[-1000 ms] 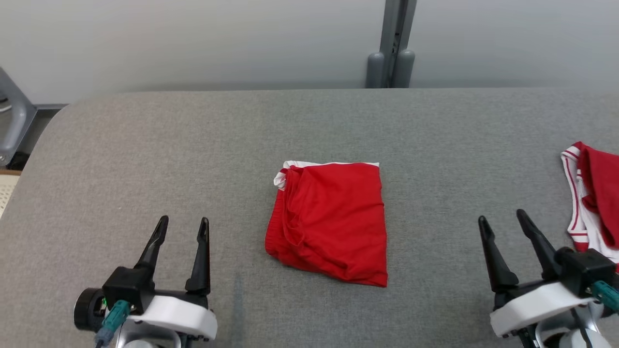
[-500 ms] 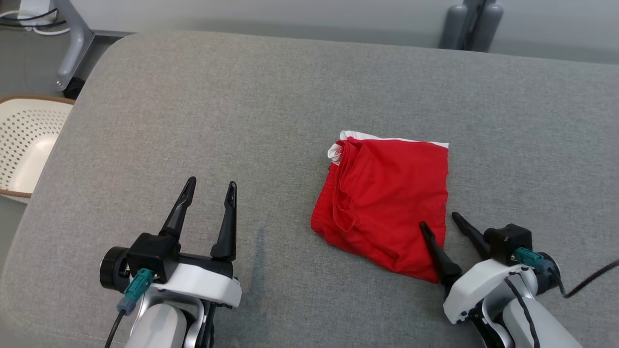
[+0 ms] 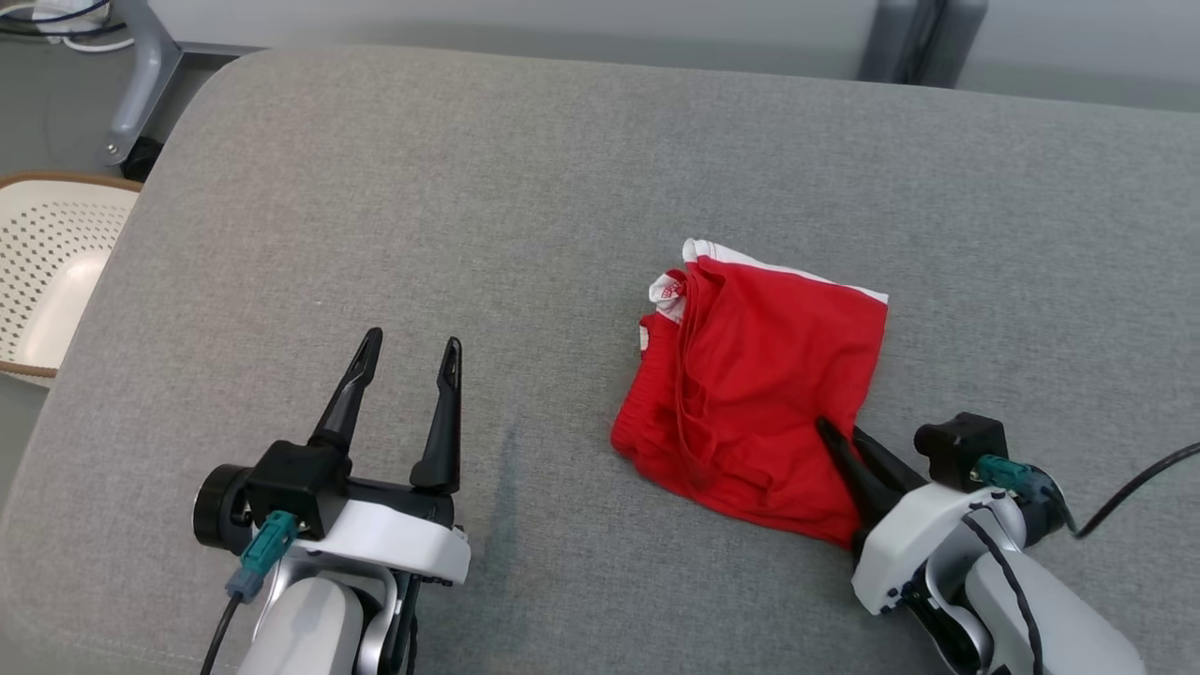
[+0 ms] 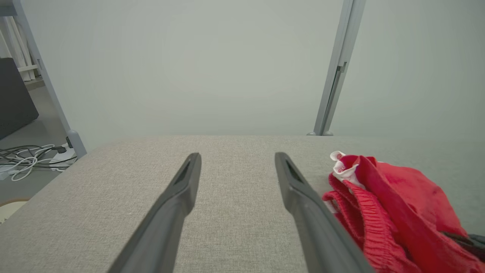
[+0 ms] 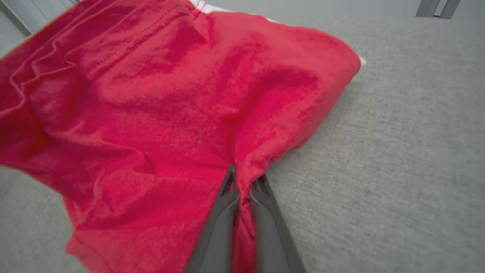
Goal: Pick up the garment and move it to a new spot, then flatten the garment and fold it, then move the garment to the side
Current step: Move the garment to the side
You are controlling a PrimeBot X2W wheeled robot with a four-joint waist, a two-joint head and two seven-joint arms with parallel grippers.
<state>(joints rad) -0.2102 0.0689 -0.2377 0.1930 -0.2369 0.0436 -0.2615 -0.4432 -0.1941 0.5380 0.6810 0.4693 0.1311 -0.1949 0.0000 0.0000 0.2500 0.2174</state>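
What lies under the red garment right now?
The grey table shows all around the red garment; a white layer peeks out at its far edge. The right tool pinches its near right edge. Anything beneath is covered.

Head camera: high, facing forward and down over the grey counter [image 3: 562, 141]. Left wrist: low, level along it toward the wall [image 4: 189, 57]. Right wrist: close on red garment [image 5: 151, 94], shared by all views.

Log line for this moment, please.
step: pick up | right claw: shut on red garment near edge | left claw: open, empty
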